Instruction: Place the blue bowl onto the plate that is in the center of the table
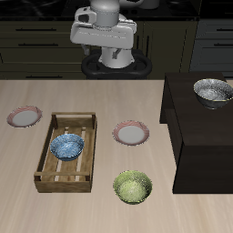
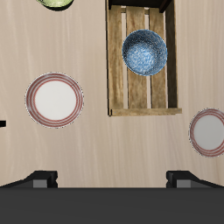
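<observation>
The blue bowl (image 1: 66, 146) sits upright inside a wooden crate (image 1: 50, 168) on the table; it also shows in the wrist view (image 2: 144, 51). The plate (image 1: 131, 134) with a reddish-pink rim lies flat and bare near the table's middle, beside the crate; the wrist view shows it too (image 2: 54, 99). My arm (image 1: 106, 32) is raised at the table's back. My gripper (image 2: 114, 179) is open and empty, high above the table, apart from bowl and plate. Both dark fingertips (image 2: 39, 179) show.
A second identical plate (image 1: 25, 116) lies on the crate's other side, also in the wrist view (image 2: 210, 131). A yellow-green bowl (image 1: 134, 187) sits near the front edge. A grey-white bowl (image 1: 213, 91) rests on a dark raised cabinet block (image 1: 196, 136).
</observation>
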Motion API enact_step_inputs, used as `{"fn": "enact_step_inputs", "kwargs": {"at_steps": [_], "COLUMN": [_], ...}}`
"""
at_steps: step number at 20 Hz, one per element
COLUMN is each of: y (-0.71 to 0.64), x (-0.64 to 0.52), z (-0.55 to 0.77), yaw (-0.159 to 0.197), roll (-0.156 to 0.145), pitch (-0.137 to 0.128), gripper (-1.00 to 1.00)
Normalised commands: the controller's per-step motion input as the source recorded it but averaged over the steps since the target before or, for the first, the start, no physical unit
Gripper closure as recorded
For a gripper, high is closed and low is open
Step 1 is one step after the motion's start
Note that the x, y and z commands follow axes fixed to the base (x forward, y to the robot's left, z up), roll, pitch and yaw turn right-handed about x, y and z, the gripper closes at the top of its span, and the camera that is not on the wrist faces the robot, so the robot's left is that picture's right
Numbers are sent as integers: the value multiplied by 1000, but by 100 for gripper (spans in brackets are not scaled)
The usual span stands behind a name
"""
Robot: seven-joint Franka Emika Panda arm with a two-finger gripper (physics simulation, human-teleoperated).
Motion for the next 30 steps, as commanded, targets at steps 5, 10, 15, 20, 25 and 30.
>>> {"fn": "enact_step_inputs", "kwargs": {"at_steps": [5, 10, 15, 20, 25, 30], "y": [-234, -327, -245, -236, -129, -173], "x": [162, 210, 195, 208, 313, 318], "z": [-11, 3, -6, -36, -39, -49], "yaw": [-3, -8, -7, 0, 5, -16], "roll": [-28, -25, -13, 0, 54, 32], "pitch": [-12, -21, -15, -4, 7, 22], "gripper": [-100, -100, -100, -100, -100, -100]}}
